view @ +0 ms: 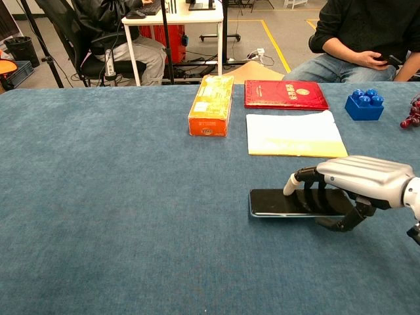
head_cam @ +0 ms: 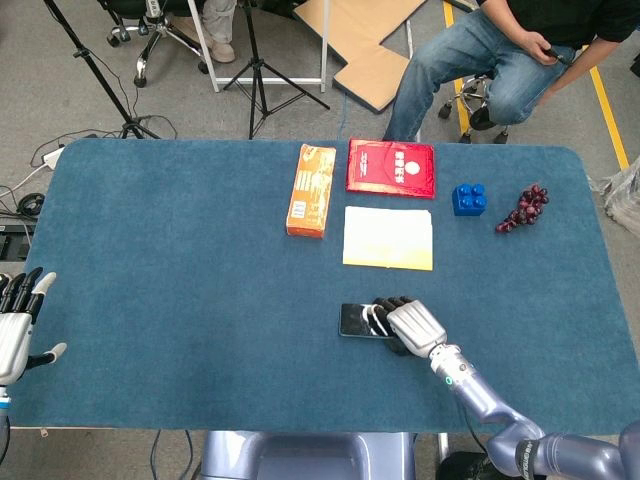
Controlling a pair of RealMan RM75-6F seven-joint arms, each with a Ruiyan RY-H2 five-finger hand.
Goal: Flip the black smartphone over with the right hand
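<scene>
While the head view hides it, chest cam shows right hand (view: pixel 357 185) gripping the smartphone (view: pixel 289 203), thumb underneath.

Your right hand (view: pixel 357 187) reaches in low from the near right, palm down, fingers (view: pixel 303 178) curled forward and down over the black smartphone (view: pixel 289 203) with the thumb underneath at its right end, while your left hand (head_cam: pixel 15 325) waits at the far left edge, fingers spread, holding nothing.

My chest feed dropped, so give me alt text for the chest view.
The right hand rests its curled fingers on the black smartphone, held just above the blue table. Behind lie a yellow paper pad, orange box and red booklet.
</scene>
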